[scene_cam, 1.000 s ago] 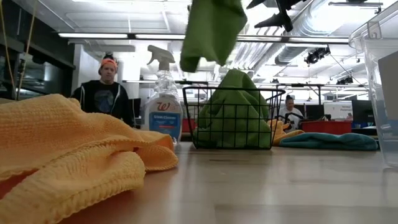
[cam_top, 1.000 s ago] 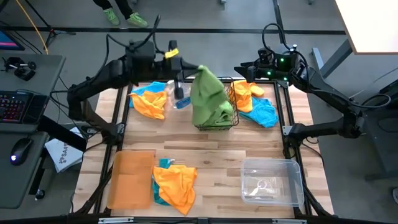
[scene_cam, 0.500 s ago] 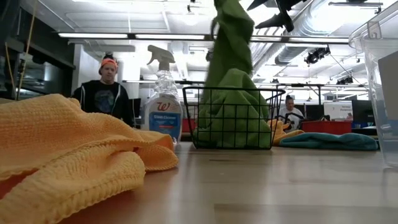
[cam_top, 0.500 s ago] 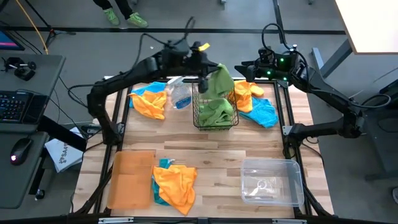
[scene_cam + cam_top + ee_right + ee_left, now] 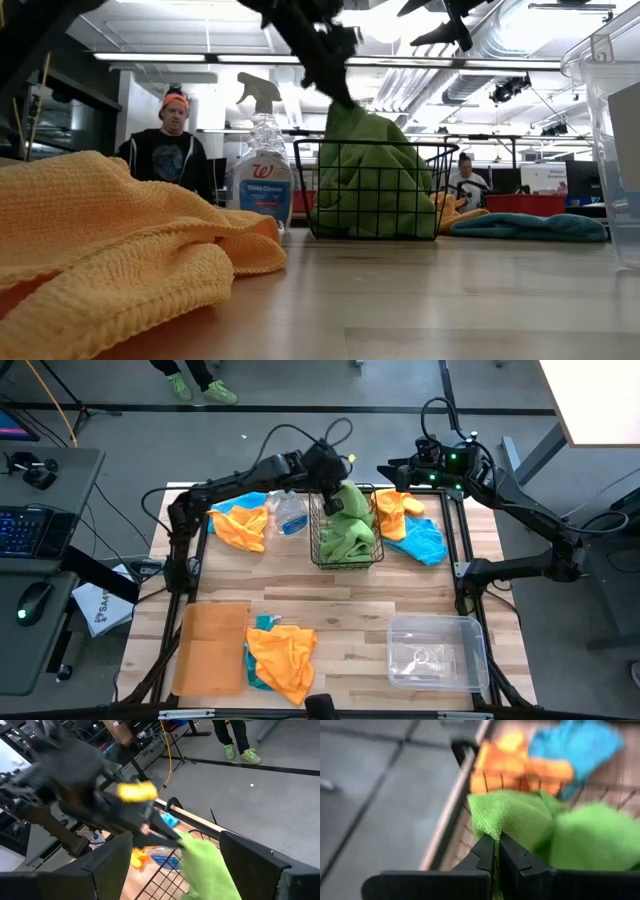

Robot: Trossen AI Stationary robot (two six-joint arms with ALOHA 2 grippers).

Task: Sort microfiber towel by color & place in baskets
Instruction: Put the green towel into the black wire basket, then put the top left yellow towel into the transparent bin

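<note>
My left gripper is shut on a lime green microfiber towel over the far side of the black wire basket, which holds more green cloth. The low view shows it just above the basket's rim. My right gripper stands open and holds nothing at the far right. Orange and turquoise towels lie on the table left of the basket, more right of it, and more near the front edge. My left gripper pinches a bunched upper edge of the green towel between its two fingers. The fingers slant down at it from the table's far left. The towel droops below them, and its lower part lies on the green cloth in the basket.
A clear spray bottle stands just left of the basket. A flat orange-brown tray lies at the near left and a clear plastic bin at the near right. People show in the room behind.
My left gripper has gone right and down toward the wire basket, tipping its fingers downward, still shut on the green towel. The towel, which hung free high above the basket, has come down until its lower part rests on the green cloth inside.
</note>
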